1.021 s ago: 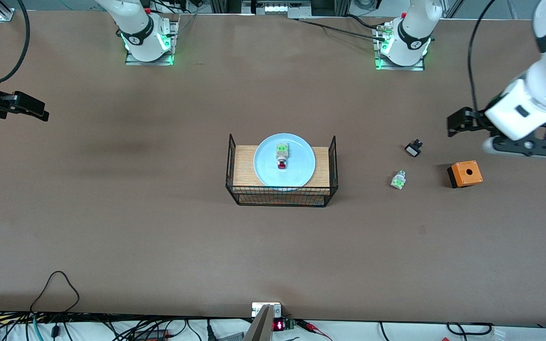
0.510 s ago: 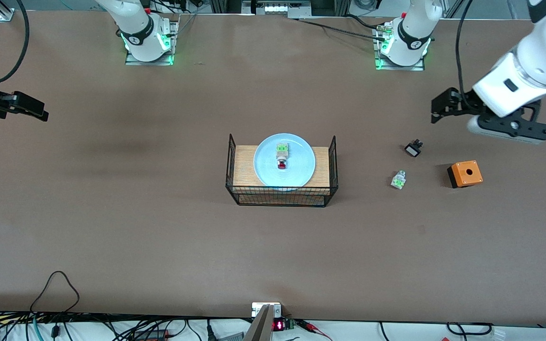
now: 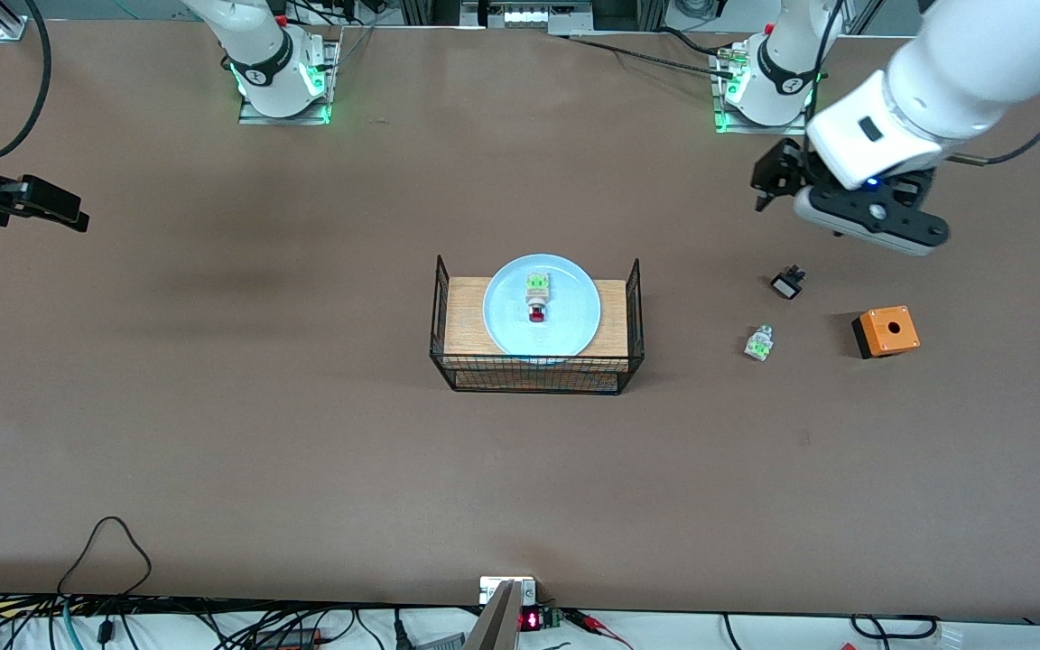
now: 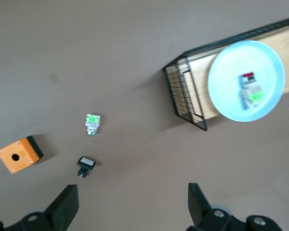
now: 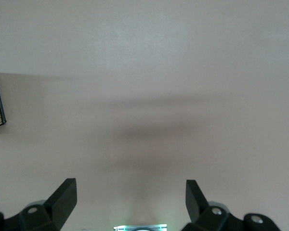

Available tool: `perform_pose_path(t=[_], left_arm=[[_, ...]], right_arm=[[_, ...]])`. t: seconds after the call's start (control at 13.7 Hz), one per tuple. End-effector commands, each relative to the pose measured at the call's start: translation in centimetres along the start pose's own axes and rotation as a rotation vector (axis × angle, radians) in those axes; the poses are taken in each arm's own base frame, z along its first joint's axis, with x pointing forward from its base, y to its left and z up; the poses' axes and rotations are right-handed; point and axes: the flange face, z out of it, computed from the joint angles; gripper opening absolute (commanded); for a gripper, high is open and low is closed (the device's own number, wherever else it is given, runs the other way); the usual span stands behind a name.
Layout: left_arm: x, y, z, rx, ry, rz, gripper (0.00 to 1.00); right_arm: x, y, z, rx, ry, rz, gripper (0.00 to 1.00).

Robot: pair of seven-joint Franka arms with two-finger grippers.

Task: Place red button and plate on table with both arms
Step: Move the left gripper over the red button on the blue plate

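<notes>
Two things are waiting to be moved: the plate (image 3: 506, 332) is sitting on a wooden board (image 3: 463, 318) with wire-mesh sides in the middle of the front view, and the red button (image 3: 537, 301) is lying on the plate, red cap toward the lower edge of the frame. Neither is on the table (image 3: 303, 451) yet.

The left gripper (image 3: 766, 186) is hanging in the upper part of the frame, over bare table just below its own base, with a small black part (image 3: 787, 284), a white-green part (image 3: 758, 344) and an orange box (image 3: 886, 331) lower in the frame. Its wrist is pointing almost straight down, and the left wrist view is taking in the plate and button. The jaws are standing wide apart and holding nothing.

The right gripper (image 3: 58, 206) is waiting at the frame's edge at the right arm's end, over bare table, fingers likewise spread and empty.

As I judge it, the step in hand is the reach toward the board. To do it well, the left arm should be coming in from above, clearing the mesh sides, and pinching the button across its whitish body. I'd lift the button first, since moving the plate could tip it off. The plate's shallow rim is giving little to hold, so a grip at the edge facing the open side of the board looks safest.
</notes>
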Motion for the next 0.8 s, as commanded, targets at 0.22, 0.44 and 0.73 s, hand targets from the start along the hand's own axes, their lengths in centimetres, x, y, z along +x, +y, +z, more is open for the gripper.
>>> perform_pose_path(t=[0.22,0.44,0.73], left_arm=[[-1.0,5.1,0.2,0.038,-0.035,0.114,1.00],[-0.8,9.0,2.7,0.043,-0.096,0.203,1.00],[1.0,11.7,7.5,-0.007,-0.166,0.271,1.00]], right_arm=[[0.2,0.9,0.2,0.004,-0.007,0.022,1.00],[0.1,1.0,0.3,0.004,-0.014,0.024,1.00],[0.1,1.5,0.5,0.005,-0.021,0.025,1.00]])
